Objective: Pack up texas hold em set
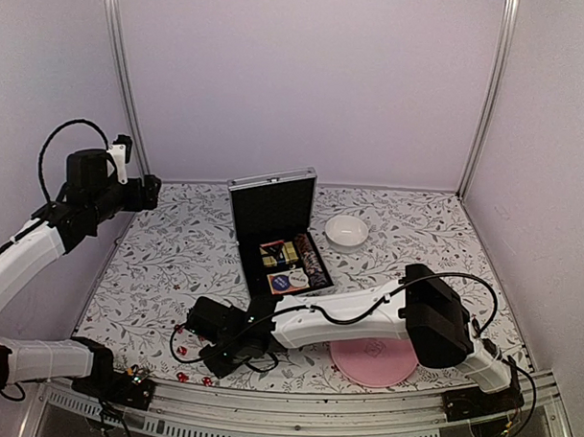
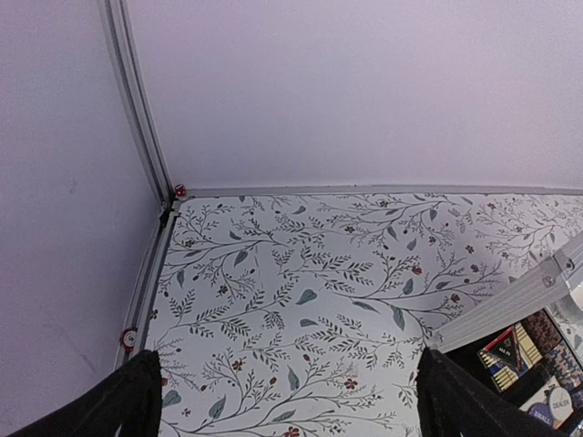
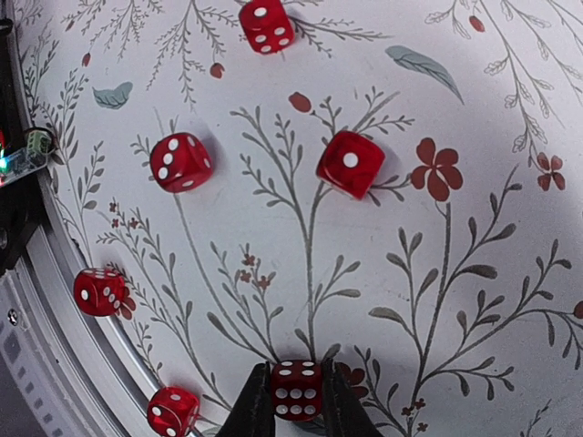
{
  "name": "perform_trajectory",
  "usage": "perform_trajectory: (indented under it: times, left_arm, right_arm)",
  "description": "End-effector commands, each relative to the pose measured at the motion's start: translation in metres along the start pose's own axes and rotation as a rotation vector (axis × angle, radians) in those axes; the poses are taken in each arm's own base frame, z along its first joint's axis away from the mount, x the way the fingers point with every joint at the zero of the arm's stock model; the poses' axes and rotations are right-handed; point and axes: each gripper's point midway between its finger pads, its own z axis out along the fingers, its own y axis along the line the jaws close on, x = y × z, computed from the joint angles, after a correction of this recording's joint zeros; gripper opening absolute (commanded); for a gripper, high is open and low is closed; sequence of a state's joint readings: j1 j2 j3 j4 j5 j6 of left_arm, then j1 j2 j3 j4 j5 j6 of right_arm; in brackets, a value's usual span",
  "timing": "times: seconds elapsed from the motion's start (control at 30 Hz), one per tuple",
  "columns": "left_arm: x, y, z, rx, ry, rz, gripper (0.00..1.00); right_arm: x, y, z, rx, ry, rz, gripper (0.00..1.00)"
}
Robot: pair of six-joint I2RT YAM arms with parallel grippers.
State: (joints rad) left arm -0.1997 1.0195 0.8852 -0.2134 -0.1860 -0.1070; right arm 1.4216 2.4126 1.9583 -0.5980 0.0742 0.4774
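The texas hold em set's silver case (image 1: pixel 273 210) stands open mid-table, lid upright, with card decks and dark chips in its black base (image 1: pixel 292 265). Its corner shows in the left wrist view (image 2: pixel 533 360). Several small red dice lie loose near the table's front left edge. My right gripper (image 3: pixel 296 371) is low over the table there, shut on one red die (image 3: pixel 296 391), with a finger against each side. Other dice (image 3: pixel 351 164) (image 3: pixel 181 162) (image 3: pixel 98 291) lie around it. My left gripper (image 2: pixel 291 410) hangs open and holds nothing, raised at the far left (image 1: pixel 147 192).
A white bowl (image 1: pixel 346 230) sits right of the case. A pink plate (image 1: pixel 373 361) lies at the front right, partly under my right arm. The table's metal front rail (image 3: pixel 55 300) runs close to the dice. Walls enclose the table on three sides.
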Motion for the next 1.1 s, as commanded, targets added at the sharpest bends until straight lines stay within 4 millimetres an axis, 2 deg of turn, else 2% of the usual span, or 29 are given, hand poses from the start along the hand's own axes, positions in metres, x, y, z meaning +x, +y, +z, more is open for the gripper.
perform_trajectory:
  times: [0.0, 0.13, 0.23, 0.33, 0.43, 0.5, 0.63, 0.77, 0.83, 0.93, 1.07]
  left_arm:
    - [0.006, 0.0, 0.004, 0.006, 0.013, -0.012, 0.97]
    - [0.013, -0.007, 0.004, -0.007, 0.04, 0.009, 0.94]
    - [0.017, -0.025, -0.001, -0.009, 0.06, 0.038, 0.94]
    - [0.027, -0.051, -0.007, 0.068, 0.09, -0.017, 0.94]
    - [0.05, -0.071, -0.011, 0.152, 0.15, -0.131, 0.92]
    - [0.068, -0.085, -0.014, 0.199, 0.194, -0.202, 0.91]
    - [0.1, -0.125, -0.029, 0.333, 0.27, -0.328, 0.91]
    - [0.129, -0.158, -0.047, 0.405, 0.339, -0.426, 0.91]
    - [0.142, -0.177, -0.055, 0.462, 0.375, -0.47, 0.92]
    - [0.164, -0.201, -0.058, 0.527, 0.448, -0.503, 0.92]
    - [0.194, -0.215, -0.054, 0.515, 0.548, -0.496, 0.92]
  right_arm:
    - [0.01, -0.004, 0.011, 0.044, 0.02, -0.013, 0.11]
    - [-0.018, 0.0, -0.013, 0.041, -0.074, -0.005, 0.05]
    - [-0.049, -0.001, -0.049, 0.019, -0.179, 0.017, 0.04]
    - [-0.068, -0.015, -0.082, 0.004, -0.271, 0.053, 0.04]
    - [-0.078, -0.04, -0.125, 0.008, -0.349, 0.097, 0.04]
    - [-0.074, -0.063, -0.144, 0.026, -0.377, 0.131, 0.04]
    - [-0.049, -0.122, -0.169, 0.072, -0.391, 0.215, 0.04]
    - [-0.019, -0.188, -0.183, 0.121, -0.398, 0.328, 0.04]
    - [-0.007, -0.21, -0.19, 0.114, -0.412, 0.383, 0.04]
    - [0.001, -0.226, -0.202, 0.044, -0.466, 0.443, 0.04]
    - [0.004, -0.227, -0.214, -0.013, -0.521, 0.485, 0.04]
